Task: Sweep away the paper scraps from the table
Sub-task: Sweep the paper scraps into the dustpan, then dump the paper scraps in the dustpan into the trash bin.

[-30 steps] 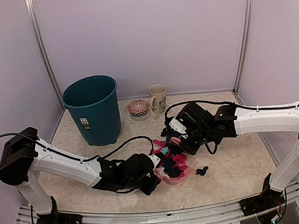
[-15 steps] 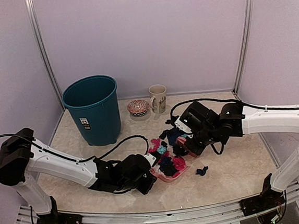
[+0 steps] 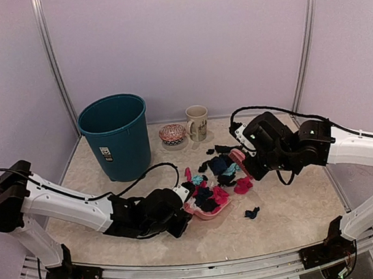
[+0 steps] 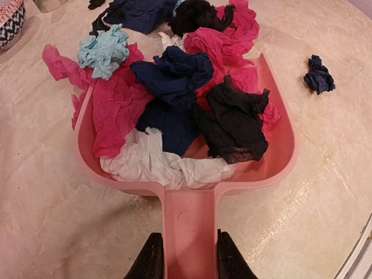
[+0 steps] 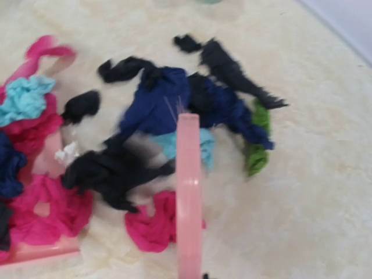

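Observation:
My left gripper point(image 4: 186, 263) is shut on the handle of a pink dustpan point(image 4: 278, 168), its jaws pressed against both sides. The dustpan point(image 3: 212, 211) is tilted, its handle end raised off the table point(image 3: 291, 218), and holds a heap of paper scraps point(image 4: 174, 99) in magenta, navy, black, teal and white. More scraps point(image 3: 220, 165) lie on the table just beyond its mouth, in navy point(image 5: 157, 104), black point(image 5: 110, 171), green point(image 5: 258, 139) and magenta point(image 5: 154, 224). One navy scrap point(image 3: 251, 213) lies apart at the right. My right gripper point(image 3: 255, 165) is shut on a pink brush point(image 5: 188, 192) just right of that loose pile.
A teal bin point(image 3: 115, 136) stands at the back left. A patterned bowl point(image 3: 172, 134) and a mug point(image 3: 197, 122) sit by the back wall. The metal rail point(image 3: 198, 268) runs along the table's front edge.
My right arm has drawn the brush back to the right, away from the dustpan. Several scraps now lie spread between brush and dustpan. The left arm and dustpan shifted slightly left.

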You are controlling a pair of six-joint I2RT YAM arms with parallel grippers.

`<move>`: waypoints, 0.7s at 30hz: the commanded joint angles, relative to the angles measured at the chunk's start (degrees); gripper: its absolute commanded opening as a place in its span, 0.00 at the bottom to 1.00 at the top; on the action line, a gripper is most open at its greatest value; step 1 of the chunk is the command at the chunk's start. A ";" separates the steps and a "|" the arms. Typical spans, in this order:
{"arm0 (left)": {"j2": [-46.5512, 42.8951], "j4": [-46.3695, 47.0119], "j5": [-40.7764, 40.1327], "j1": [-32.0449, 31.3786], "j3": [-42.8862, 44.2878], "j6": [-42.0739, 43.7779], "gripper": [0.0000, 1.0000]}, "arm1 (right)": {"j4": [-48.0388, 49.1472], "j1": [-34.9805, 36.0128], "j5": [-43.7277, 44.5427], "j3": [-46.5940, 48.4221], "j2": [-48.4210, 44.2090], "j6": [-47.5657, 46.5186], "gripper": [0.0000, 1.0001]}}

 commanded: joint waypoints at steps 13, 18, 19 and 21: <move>-8.11 -5.72 -6.57 0.08 1.56 1.34 0.00 | 3.12 -3.61 7.09 -5.13 -9.74 4.67 0.00; -10.31 -8.65 -7.81 0.29 3.15 2.30 0.00 | 4.44 -4.75 6.65 -7.03 -10.91 4.93 0.00; -10.76 -9.31 -7.77 0.41 3.50 2.39 0.00 | 4.68 -4.93 6.49 -7.35 -11.16 5.01 0.00; -11.77 -10.31 -7.98 0.74 4.08 2.66 0.00 | 5.31 -5.39 5.91 -8.17 -11.68 5.08 0.00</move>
